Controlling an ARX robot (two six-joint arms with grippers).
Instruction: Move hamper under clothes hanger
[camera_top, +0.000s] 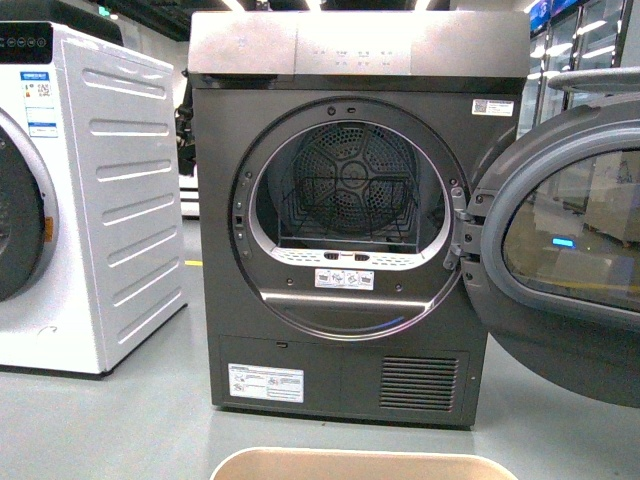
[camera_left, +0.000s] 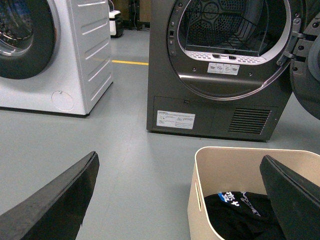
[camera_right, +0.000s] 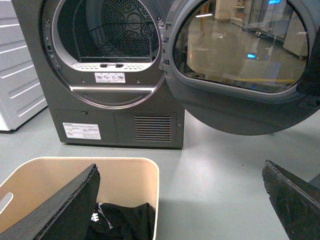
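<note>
The beige hamper (camera_top: 362, 464) stands on the floor just before me, only its far rim showing in the front view. It holds black clothes (camera_left: 240, 215). My left gripper (camera_left: 181, 200) is open, its jaws spread wide over the hamper's left wall (camera_left: 200, 200). My right gripper (camera_right: 181, 200) is open, its jaws spread over the hamper's right wall (camera_right: 150, 200). Neither touches the hamper. The clothes hanger is out of view.
A dark grey dryer (camera_top: 350, 200) stands straight ahead, its round door (camera_top: 560, 290) swung open to the right. A white washing machine (camera_top: 90, 200) stands at the left. Grey floor (camera_left: 100, 130) lies between them and the hamper.
</note>
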